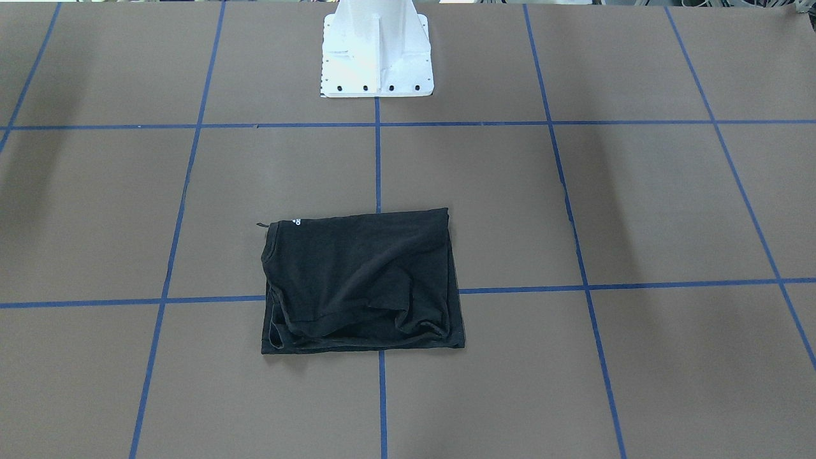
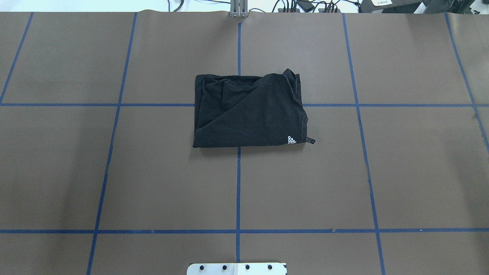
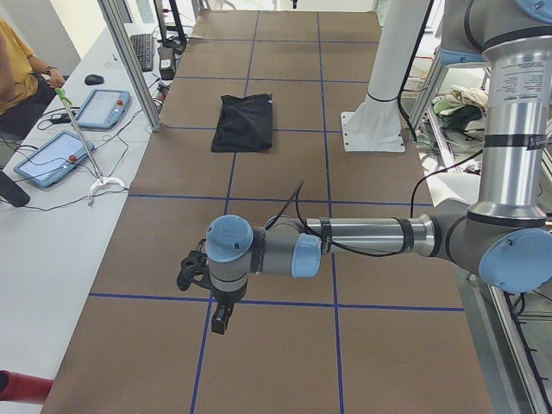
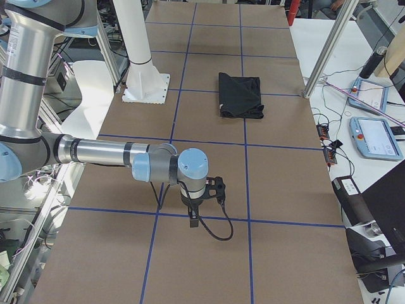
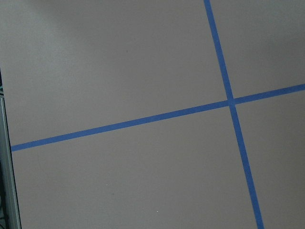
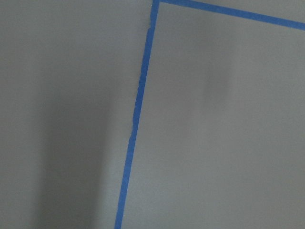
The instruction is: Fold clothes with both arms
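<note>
Both well apart from the folded shirt at upper centre of the overhead view, left gripper and right gripper hang above the table, finger state impossible to tell.

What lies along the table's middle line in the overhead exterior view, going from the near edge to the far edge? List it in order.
white pedestal base → black T-shirt, folded into a rectangle → metal post at the far edge
</note>
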You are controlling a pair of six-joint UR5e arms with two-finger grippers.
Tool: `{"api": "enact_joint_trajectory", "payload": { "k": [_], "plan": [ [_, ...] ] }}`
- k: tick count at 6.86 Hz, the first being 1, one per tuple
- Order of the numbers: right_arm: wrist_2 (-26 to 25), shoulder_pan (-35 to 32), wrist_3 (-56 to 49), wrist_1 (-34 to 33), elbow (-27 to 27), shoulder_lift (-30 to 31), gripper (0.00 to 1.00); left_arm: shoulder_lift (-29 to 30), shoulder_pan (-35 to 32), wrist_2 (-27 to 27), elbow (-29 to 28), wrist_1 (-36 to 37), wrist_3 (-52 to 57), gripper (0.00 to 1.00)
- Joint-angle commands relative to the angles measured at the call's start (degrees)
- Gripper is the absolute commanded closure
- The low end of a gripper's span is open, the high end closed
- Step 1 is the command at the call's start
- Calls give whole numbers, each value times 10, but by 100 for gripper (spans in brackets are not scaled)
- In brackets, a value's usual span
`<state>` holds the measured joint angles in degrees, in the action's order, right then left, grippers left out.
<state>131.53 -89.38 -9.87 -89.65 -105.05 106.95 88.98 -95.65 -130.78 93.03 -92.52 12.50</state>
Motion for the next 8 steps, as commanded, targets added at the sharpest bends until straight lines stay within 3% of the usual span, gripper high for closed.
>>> {"api": "enact_joint_trajectory", "payload": {
  "k": [1, 4, 8],
  "plan": [
    [11, 0, -3, 1, -2, 0, 0, -1, 21, -2, 51, 63, 1, 0],
    [41, 0, -4, -1, 3, 4, 0, -4, 22, 0, 51, 58, 6, 0],
    [37, 1, -7, 1, 0, 7, 0, -4, 22, -3, 52, 56, 7, 0]
  ]
}}
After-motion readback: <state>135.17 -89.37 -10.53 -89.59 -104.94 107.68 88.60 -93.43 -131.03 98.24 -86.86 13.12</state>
